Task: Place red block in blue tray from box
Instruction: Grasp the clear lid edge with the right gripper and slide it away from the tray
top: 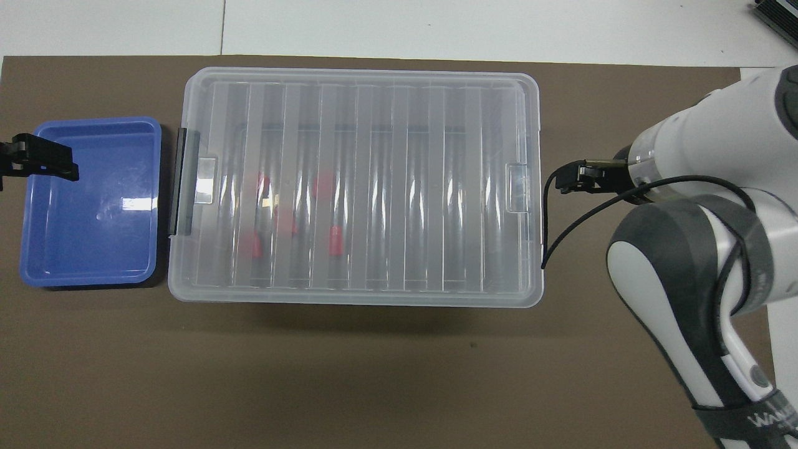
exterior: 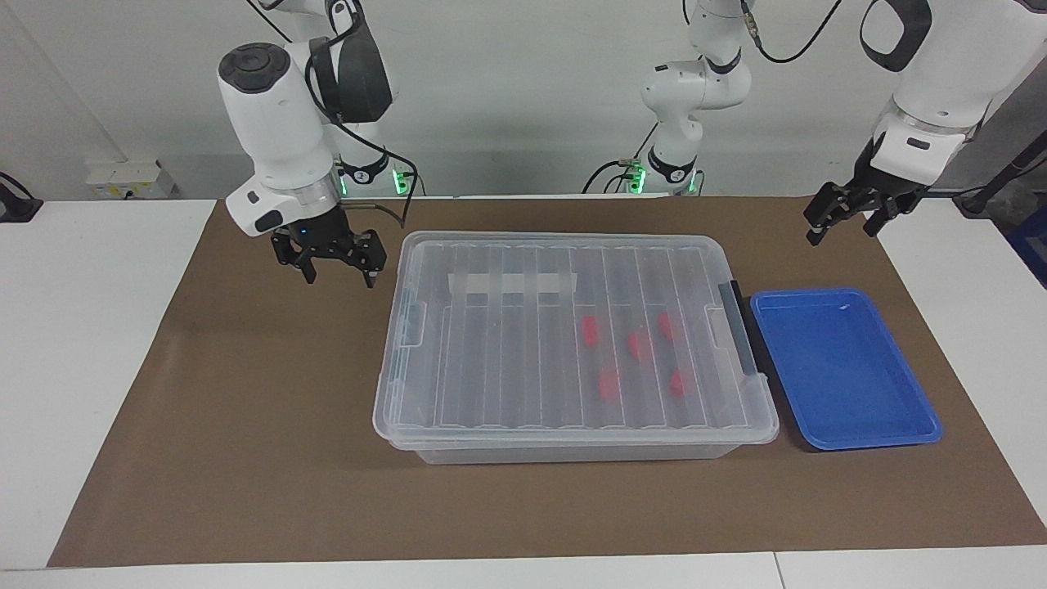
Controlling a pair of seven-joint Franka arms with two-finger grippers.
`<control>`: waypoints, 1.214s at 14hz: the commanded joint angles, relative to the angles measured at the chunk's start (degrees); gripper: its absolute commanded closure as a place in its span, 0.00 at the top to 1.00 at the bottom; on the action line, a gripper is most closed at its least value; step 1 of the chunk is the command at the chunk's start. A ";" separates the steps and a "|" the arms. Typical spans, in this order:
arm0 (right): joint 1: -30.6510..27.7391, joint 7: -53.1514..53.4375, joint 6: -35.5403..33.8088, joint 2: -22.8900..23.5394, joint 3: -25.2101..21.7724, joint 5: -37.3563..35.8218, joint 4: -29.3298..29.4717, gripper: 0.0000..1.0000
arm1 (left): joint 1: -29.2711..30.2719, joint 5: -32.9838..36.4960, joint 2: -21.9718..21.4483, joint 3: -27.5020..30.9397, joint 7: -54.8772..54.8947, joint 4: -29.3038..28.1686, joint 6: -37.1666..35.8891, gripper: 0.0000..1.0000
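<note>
The box (exterior: 507, 343) is a clear bin with its ribbed lid on, lying in the middle of the mat. Several red blocks (exterior: 590, 330) show through the lid toward the end with the black clip (exterior: 740, 327). Beside that end lies the blue tray (exterior: 842, 368), with nothing in it. My right gripper (exterior: 340, 280) hangs open over the mat just off the box's other end, holding nothing. My left gripper (exterior: 842, 236) waits open in the air near the tray's corner. From above, the box (top: 355, 187), tray (top: 87, 206), left gripper (top: 37, 163) and right gripper (top: 576, 179) all show.
A brown mat (exterior: 245, 425) covers the table, with white tabletop (exterior: 90, 343) at both ends. A white label strip (exterior: 514, 284) sits inside the box. The right arm's cable (top: 561, 231) dangles by the box's end.
</note>
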 commanded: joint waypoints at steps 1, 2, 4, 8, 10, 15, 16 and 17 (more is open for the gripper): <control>1.02 1.65 1.84 1.18 0.13 -0.30 -0.75 1.00 | -0.04 0.96 -1.64 0.06 0.49 -2.10 1.35 1.00; 1.29 1.65 1.93 1.35 0.13 -0.47 -1.27 0.99 | -0.04 0.96 -1.64 0.06 0.49 -2.19 1.35 1.00; 2.52 1.57 2.28 1.88 0.13 -0.47 -1.80 0.99 | -0.04 0.96 -1.64 0.06 0.49 -2.10 1.35 1.00; 2.78 0.69 5.62 1.88 0.13 -1.00 -6.20 0.99 | -0.04 0.96 -1.64 0.06 0.49 -2.19 1.35 1.00; 2.70 -2.20 5.53 1.71 0.13 -1.17 -7.51 0.99 | -0.04 0.96 -1.64 0.06 0.49 -2.10 1.35 1.00; 1.03 -10.37 5.09 1.70 -0.13 -1.35 -7.87 0.99 | -0.04 0.96 -1.64 0.06 0.49 -2.19 1.35 1.00; 0.24 -12.13 5.09 1.79 -0.04 -1.44 -7.87 0.99 | -0.04 0.96 -1.64 0.06 0.49 -2.19 1.35 1.00; -0.63 -13.97 5.09 1.88 -0.04 -1.96 -7.61 0.99 | -0.04 0.96 -1.64 0.06 0.49 -2.19 1.35 1.00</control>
